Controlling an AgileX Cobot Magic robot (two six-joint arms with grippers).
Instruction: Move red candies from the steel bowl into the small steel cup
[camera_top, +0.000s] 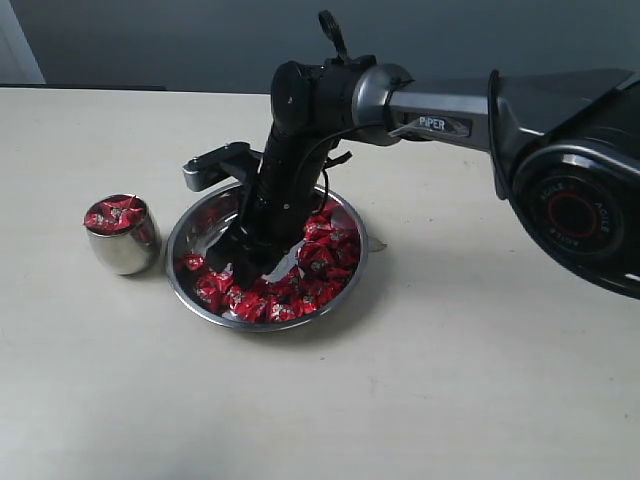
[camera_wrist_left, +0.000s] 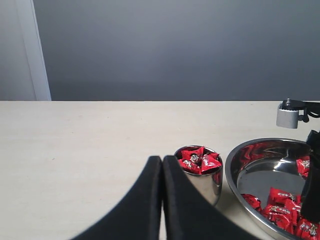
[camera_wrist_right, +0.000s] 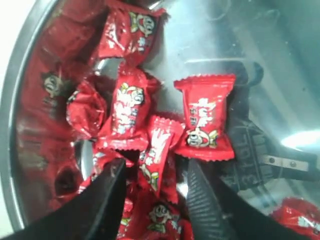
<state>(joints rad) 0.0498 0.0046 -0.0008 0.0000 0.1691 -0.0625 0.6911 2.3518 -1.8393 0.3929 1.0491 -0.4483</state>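
The steel bowl (camera_top: 213, 217) sits mid-table, with red candies (camera_top: 322, 262) heaped along its near and right sides. My right gripper (camera_top: 243, 268) reaches down into that heap. In the right wrist view its fingers are spread apart, so the right gripper (camera_wrist_right: 155, 172) is open, with a red candy (camera_wrist_right: 159, 150) standing on edge between them, not clamped. Left of the bowl stands the small steel cup (camera_top: 122, 250), filled to the brim with red candies (camera_top: 115, 213). My left gripper (camera_wrist_left: 162, 161) is shut and empty, high above the table; the exterior view does not show it.
A flat candy (camera_wrist_right: 206, 117) lies on the bowl's bare bottom (camera_wrist_right: 215, 35) just past the right fingers. The right arm (camera_top: 440, 120) spans the table from the right. The bowl's rim (camera_wrist_left: 231, 165) stands close to the cup.
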